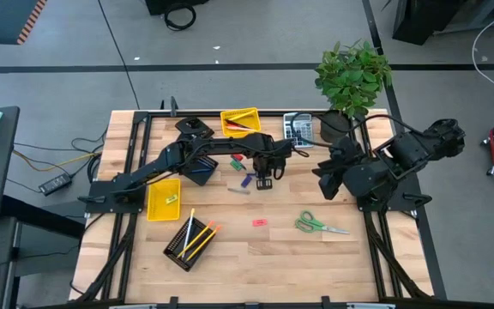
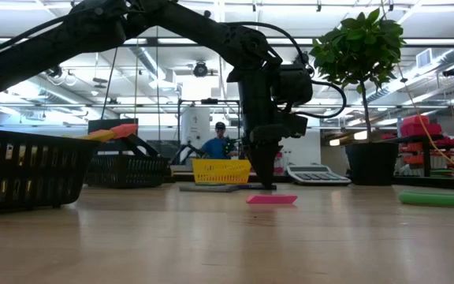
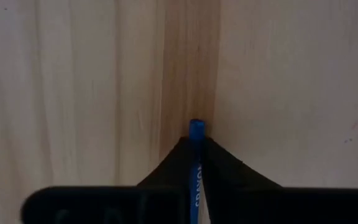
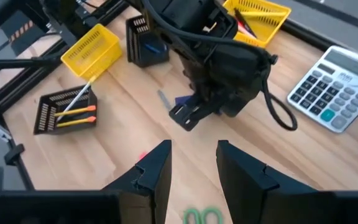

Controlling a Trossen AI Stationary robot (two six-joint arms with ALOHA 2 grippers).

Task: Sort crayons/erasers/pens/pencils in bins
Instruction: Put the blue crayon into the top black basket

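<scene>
Left wrist view: blue crayon (image 3: 196,163) upright between the closed left claw's (image 3: 196,155) fingers.

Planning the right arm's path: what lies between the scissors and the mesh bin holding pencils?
High view: only a pink eraser lies between the scissors and the mesh bin; otherwise bare wood.

Likely lab: exposed ceiling ducts (image 2: 156,59), floor cables (image 1: 58,159), equipment racks.

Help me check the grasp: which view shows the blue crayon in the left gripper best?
Left wrist view: the blue crayon sits pinched between the left gripper's fingers. High, low and right wrist views show only the gripper, crayon hidden.
</scene>
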